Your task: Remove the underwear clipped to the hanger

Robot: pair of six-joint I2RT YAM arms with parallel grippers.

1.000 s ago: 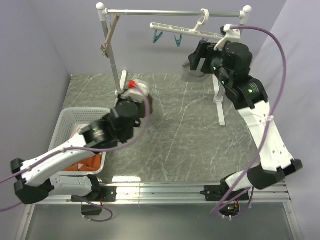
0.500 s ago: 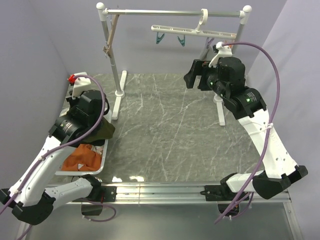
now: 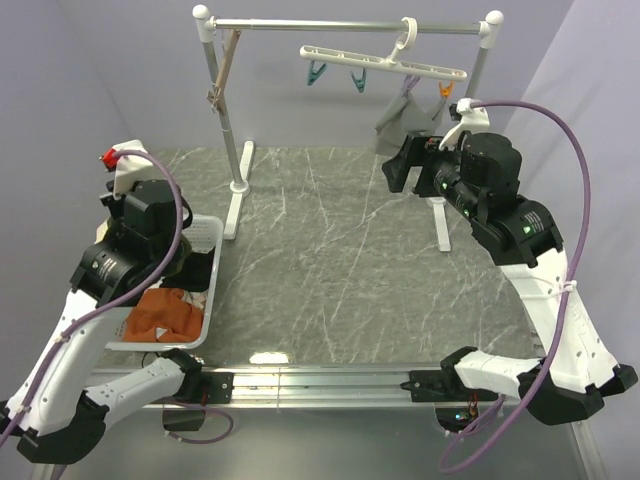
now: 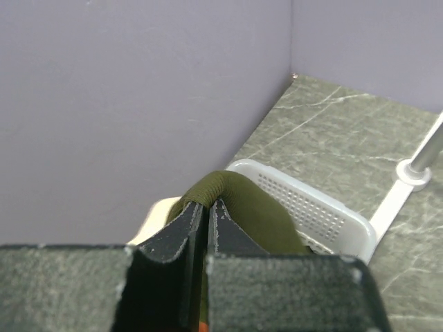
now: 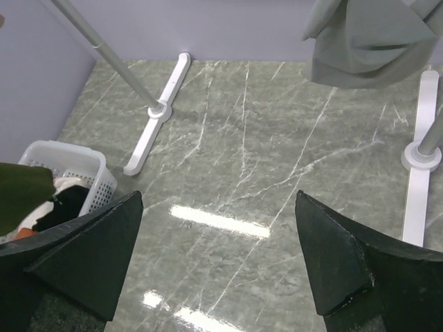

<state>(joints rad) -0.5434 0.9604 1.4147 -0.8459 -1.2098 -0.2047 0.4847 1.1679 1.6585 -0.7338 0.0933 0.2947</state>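
Grey briefs [image 3: 396,122]: hang off the right end of the white plastic hanger [image 3: 385,62], below a purple clip [image 3: 410,85]. Long axis runs straight down. Soft, matte cloth in loose folds, lower edge toward the counter [image 3: 340,250].
Olive briefs [image 4: 243,207]: over the basket [image 3: 205,262], pinched in the left end effector [image 4: 208,207]. Dark green knit arches over the fingertips and drops on the far side, long axis pointing down. Rolled ribbed edge on top, with a cream patch just beside it.
Black briefs [image 5: 69,204]: crumpled inside the basket. No clear axis.
Left end effector: fingers together, clamped on the olive briefs.
Right end effector [image 5: 221,256]: fingers wide apart, holding nothing, just below and in front of the grey briefs and not touching them.
Basket: white plastic, perforated walls, rounded corners, at the counter's left edge. An orange cloth [image 3: 165,312] lies in it.
Hanger: hooked on a metal rail [image 3: 340,24]. Two teal clips [image 3: 315,72] on its left half hold nothing.
Counter: grey-green stone look with pale veins, glossy.
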